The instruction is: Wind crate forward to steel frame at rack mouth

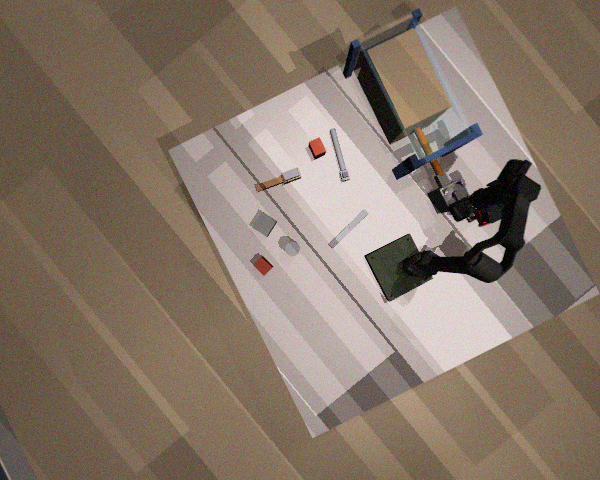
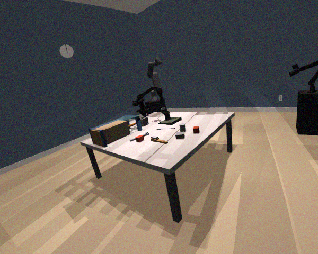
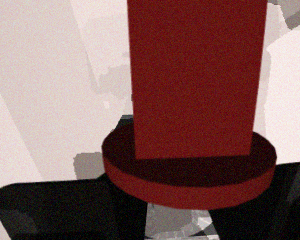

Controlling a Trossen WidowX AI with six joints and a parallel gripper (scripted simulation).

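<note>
Two red blocks (image 1: pixel 317 147) (image 1: pixel 262 265) (image 2: pixel 139 138) (image 2: pixel 196 129) — neither is the crate or the winch

Wrist view: red handle (image 3: pixel 195 80) cut off by top edge; its lower end visible on its own disc. Top view, right: winch (image 1: pixel 437 200) partly covered (by the arm, from here).

We see a red handle (image 3: pixel 195 80) w/ a flat round red collar (image 3: pixel 190 192) at its lower end, btwn the two black fingers of the gripper (image 3: pixel 177 217). Behind is a pale surface (image 3: pixel 35 100) w/ grey shadows.
</note>
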